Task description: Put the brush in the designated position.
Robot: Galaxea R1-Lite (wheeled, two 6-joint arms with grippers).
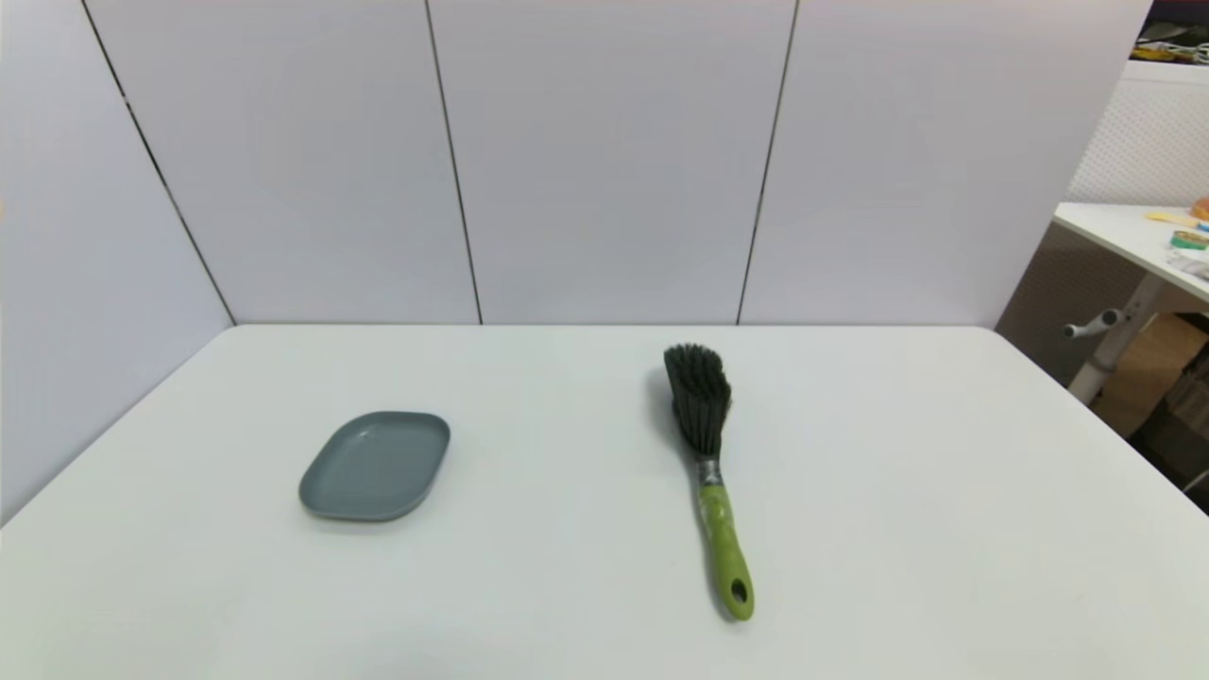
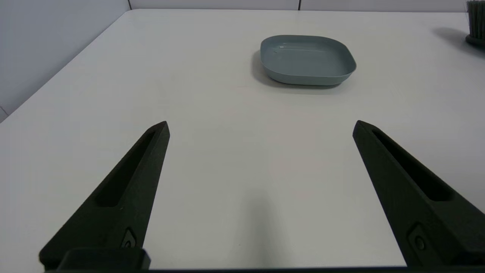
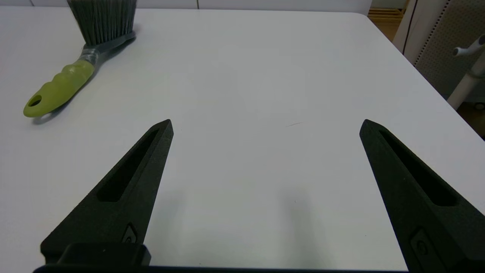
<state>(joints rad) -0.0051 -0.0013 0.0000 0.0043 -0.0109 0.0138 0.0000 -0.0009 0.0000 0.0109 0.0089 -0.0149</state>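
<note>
The brush (image 1: 710, 472) lies flat on the white table, right of centre, its dark grey bristle head toward the back wall and its lime-green handle pointing at me. In the right wrist view the brush (image 3: 72, 64) lies off to one side of my open right gripper (image 3: 265, 125), well apart from it. My left gripper (image 2: 261, 125) is open too, hovering over bare table short of the grey-blue plate (image 2: 307, 58). A sliver of bristles (image 2: 476, 21) shows at that view's edge. Neither gripper appears in the head view.
The grey-blue rounded plate (image 1: 376, 465) sits left of centre, empty. White wall panels close the back and left. Past the table's right edge (image 1: 1086, 406) stand another table (image 1: 1129, 236) and clutter.
</note>
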